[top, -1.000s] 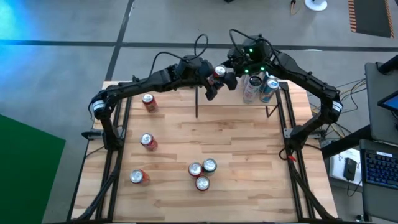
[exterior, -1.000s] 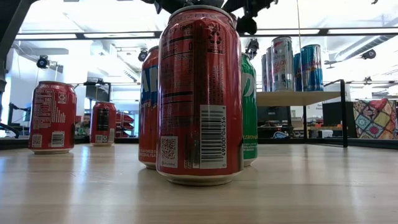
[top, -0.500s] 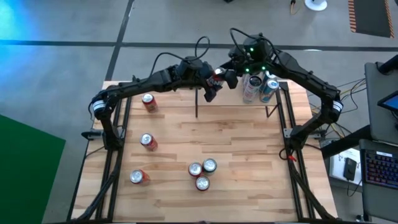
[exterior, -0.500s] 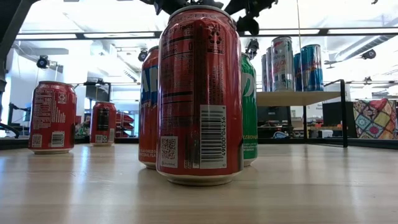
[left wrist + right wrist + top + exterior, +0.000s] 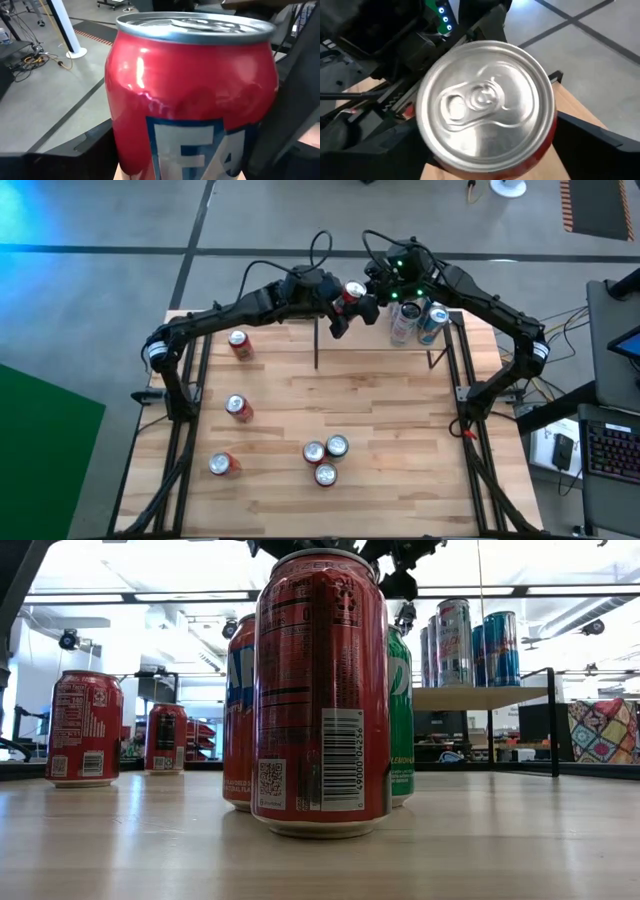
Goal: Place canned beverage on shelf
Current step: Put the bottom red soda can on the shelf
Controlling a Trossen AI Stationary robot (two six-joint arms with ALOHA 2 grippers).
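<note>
The red can (image 5: 353, 291) hangs upright over the shelf (image 5: 375, 345), near its left end, between both arms; the left gripper (image 5: 345, 305) holds it by the sides, while the right gripper (image 5: 372, 288) sits over its lid, fingers spread wide around it and, by my reading, not yet gripping. A clean handover needs the right fingers squared on the body before the left lets go; then set it beside the cans (image 5: 415, 320) standing at the right end, without knocking them.
</note>
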